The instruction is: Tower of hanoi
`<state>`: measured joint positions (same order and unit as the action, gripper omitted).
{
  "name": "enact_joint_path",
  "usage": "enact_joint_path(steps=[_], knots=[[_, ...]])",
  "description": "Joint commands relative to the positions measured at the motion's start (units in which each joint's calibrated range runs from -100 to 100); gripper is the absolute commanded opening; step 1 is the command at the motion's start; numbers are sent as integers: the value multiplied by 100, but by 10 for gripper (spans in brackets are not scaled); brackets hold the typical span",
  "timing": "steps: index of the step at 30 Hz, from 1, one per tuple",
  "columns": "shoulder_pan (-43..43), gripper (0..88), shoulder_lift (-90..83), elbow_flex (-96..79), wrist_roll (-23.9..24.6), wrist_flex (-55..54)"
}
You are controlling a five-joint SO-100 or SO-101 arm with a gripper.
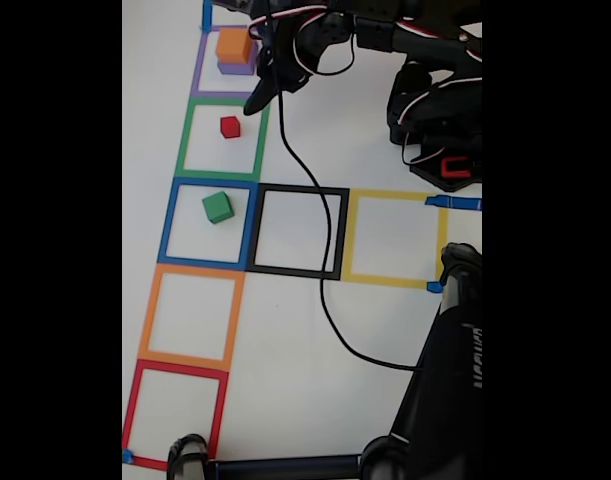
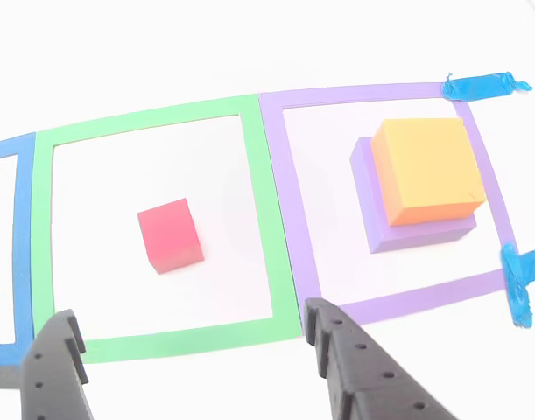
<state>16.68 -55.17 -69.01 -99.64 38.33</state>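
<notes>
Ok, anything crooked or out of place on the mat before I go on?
Mostly tidy. The orange cube sits off-centre on the purple block, overhanging toward its far right corner, and the green cube lies slightly rotated in the blue square. The red cube looks fine. The claw is open, holding nothing.

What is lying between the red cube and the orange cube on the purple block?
In the other view, between the red cube and the orange cube lie bare white table and the shared green-and-purple tape border; no object.
</notes>
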Motion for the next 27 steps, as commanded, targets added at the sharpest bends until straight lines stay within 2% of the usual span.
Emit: enact_joint_path(steps=[1, 15, 27], knots=[[68, 295, 354, -1081, -36, -2465], [-201, 297, 3147, -2590, -36, -7525], [-268, 302, 5392, -2099, -36, -9461]])
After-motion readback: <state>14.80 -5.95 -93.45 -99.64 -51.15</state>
